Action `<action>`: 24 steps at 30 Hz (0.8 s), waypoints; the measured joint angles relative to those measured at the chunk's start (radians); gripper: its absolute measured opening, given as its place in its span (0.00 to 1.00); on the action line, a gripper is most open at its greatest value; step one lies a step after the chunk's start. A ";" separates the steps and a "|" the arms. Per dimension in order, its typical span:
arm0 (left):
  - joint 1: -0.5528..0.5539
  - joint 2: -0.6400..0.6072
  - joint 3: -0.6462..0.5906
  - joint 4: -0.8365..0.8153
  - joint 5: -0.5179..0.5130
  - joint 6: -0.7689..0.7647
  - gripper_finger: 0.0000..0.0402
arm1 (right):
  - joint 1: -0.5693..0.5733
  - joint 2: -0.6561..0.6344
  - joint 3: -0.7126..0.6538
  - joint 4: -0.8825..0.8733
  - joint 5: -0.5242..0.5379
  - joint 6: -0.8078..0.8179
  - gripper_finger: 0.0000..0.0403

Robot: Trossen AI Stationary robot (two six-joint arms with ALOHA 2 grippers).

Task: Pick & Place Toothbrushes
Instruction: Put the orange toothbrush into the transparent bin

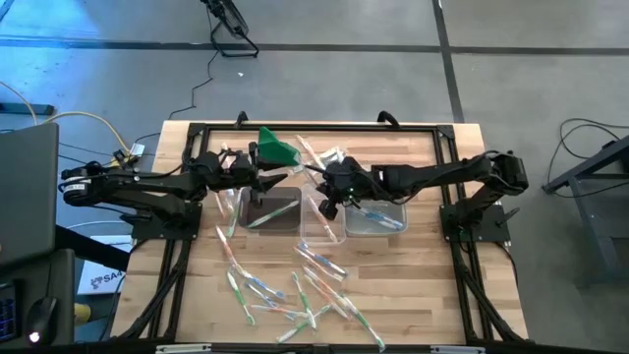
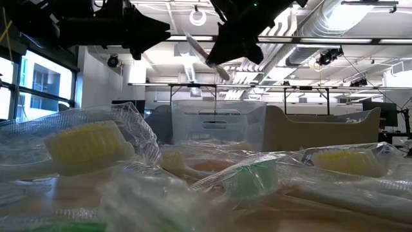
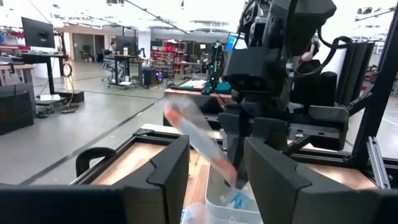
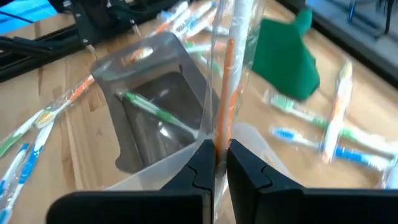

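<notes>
1. Tubs: three, in a row on the table under the two grippers.
2. Green cloth lump [image 1: 276, 149]: one.
3. Arms: two, each with one two-finger gripper, the left gripper [image 1: 263, 182] and the right gripper [image 1: 324, 203].
4. Toothbrushes [image 1: 295, 290]: too many and too tangled for an exact count. One orange-striped wrapped toothbrush [image 4: 222, 93] sits pinched between the right gripper's fingers; one green one [image 4: 158, 114] lies inside a tub beyond those fingers.

Wrapped orange toothbrush [image 4: 222, 93] upright, pinched above tubs; others [image 1: 295, 290] scattered.
</notes>
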 joint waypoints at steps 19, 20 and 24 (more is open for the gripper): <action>0.000 0.000 0.000 -0.035 -0.002 0.002 0.38 | 0.065 0.127 0.000 -0.054 -0.002 0.350 0.03; 0.000 0.000 0.000 -0.035 -0.002 0.001 0.38 | 0.067 0.131 0.000 -0.056 -0.007 0.369 0.03; 0.000 0.000 0.000 -0.036 -0.002 -0.001 0.38 | 0.069 0.132 0.000 -0.107 -0.008 0.445 0.03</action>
